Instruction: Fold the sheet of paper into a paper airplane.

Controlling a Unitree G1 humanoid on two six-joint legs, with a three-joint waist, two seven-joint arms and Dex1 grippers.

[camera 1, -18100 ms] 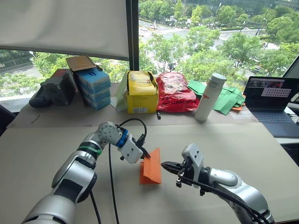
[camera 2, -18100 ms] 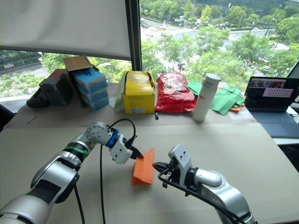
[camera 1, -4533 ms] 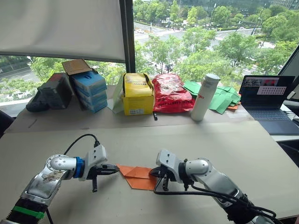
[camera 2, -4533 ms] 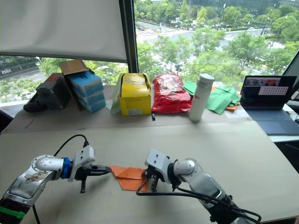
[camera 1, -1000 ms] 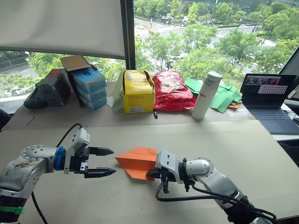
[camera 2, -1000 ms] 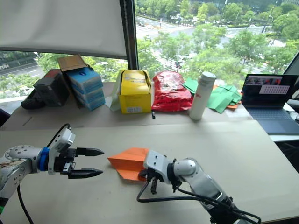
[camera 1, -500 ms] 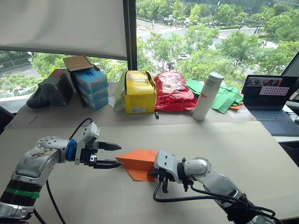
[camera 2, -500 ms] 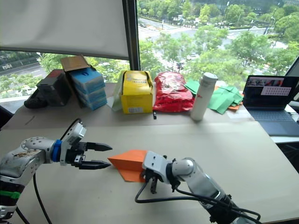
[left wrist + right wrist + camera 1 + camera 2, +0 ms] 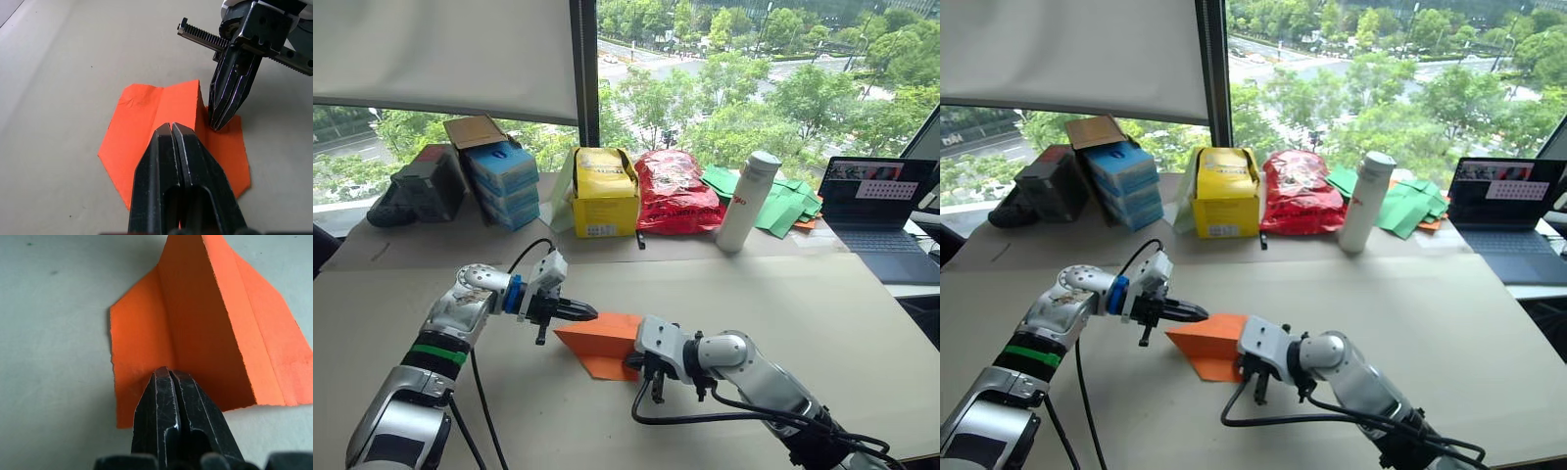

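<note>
The orange sheet of paper point(image 9: 597, 338) lies on the table, folded into a pointed wedge like a paper airplane, with one flap point(image 9: 195, 333) standing up. My left gripper point(image 9: 590, 314) is shut, its tips at the paper's far edge near the point, over the orange surface point(image 9: 146, 117). My right gripper point(image 9: 639, 366) is shut too and points down. Its tips point(image 9: 168, 373) press on the flat lower layer beside the raised flap. The left wrist view shows the right gripper point(image 9: 215, 125) standing on the paper.
Along the window sit blue boxes point(image 9: 509, 181), a yellow box point(image 9: 607, 191), a red bag point(image 9: 677, 191), a white bottle point(image 9: 749, 201) and green papers point(image 9: 783, 206). A laptop point(image 9: 881, 220) stands at the right. A black cable point(image 9: 705, 416) trails by the right arm.
My left gripper has moved right to the paper and gone from open to shut. The right gripper has come down onto the paper.
</note>
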